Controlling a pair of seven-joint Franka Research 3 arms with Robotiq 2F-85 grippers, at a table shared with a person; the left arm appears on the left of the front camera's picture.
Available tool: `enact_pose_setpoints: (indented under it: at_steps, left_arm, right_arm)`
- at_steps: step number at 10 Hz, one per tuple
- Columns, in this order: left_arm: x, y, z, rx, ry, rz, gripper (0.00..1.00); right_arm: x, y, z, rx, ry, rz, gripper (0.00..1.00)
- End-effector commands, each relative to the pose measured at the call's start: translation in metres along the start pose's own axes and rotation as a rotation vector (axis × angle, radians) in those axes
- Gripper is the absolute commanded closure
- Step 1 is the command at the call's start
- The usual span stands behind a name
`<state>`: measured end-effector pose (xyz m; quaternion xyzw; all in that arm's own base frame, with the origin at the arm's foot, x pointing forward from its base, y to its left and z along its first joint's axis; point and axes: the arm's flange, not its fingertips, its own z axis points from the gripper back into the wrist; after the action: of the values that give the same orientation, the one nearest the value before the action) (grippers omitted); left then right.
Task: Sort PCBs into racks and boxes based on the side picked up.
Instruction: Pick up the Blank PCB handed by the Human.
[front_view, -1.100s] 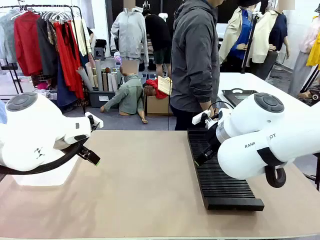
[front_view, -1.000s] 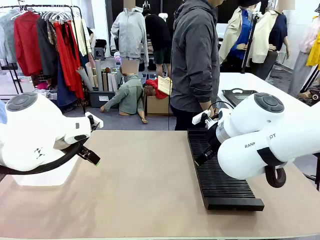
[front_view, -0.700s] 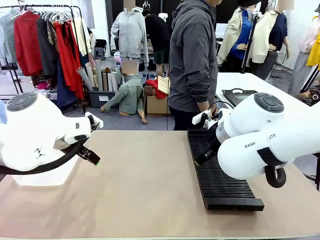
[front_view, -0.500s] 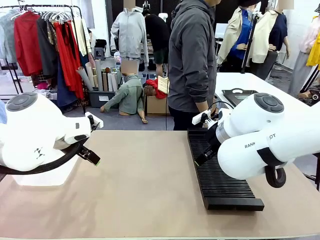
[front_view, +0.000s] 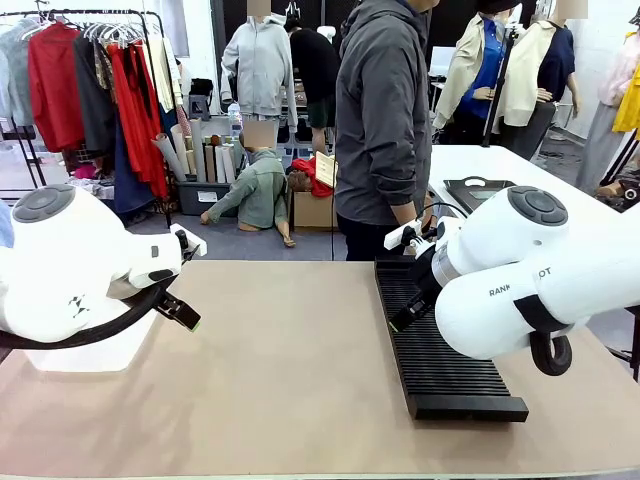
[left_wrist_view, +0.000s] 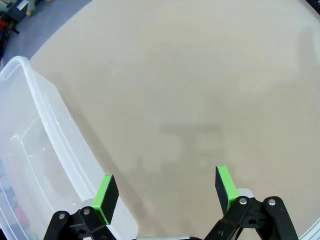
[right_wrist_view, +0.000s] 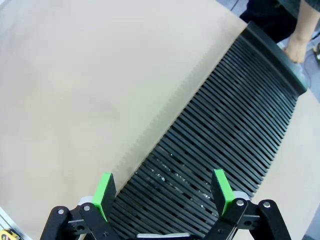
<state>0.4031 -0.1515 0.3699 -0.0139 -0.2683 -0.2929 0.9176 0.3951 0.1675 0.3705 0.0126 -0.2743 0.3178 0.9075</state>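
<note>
The long black ribbed rack (right_wrist_view: 220, 130) lay directly beneath the right pincer (right_wrist_view: 161, 176), its green pads (right_wrist_view: 105, 194) spread wide on nothing. The clear rounded plastic tub (left_wrist_view: 35, 150) sat just beside the left pincer (left_wrist_view: 165, 175), likewise spread and empty above the beige tabletop (left_wrist_view: 200, 75). A person's hand (right_wrist_view: 296, 47) hung by the rack's far end. To my eye, each arm ought to read a board's face before choosing rack or tub.

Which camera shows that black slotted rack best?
The right wrist view: it looks down on the rack, slots clear. In the front view the right arm covers part; the left wrist view faces the clear tub.
</note>
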Motion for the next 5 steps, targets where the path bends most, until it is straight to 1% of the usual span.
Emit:
enact_pose_setpoints:
  at_steps: [1,3,5]
  left_arm:
    - [0.0,0.0,0.0,0.0,0.0,0.0,0.0]
    - [0.0,0.0,0.0,0.0,0.0,0.0,0.0]
    - [0.008,0.006,0.005,-0.002,0.043,0.011,0.0]
  right_arm:
    - [0.0,0.0,0.001,0.0,-0.002,0.0,0.0]
    - [0.0,0.0,0.0,0.0,0.0,0.0,0.0]
    - [0.009,-0.003,0.012,0.015,-0.006,-0.021,0.0]
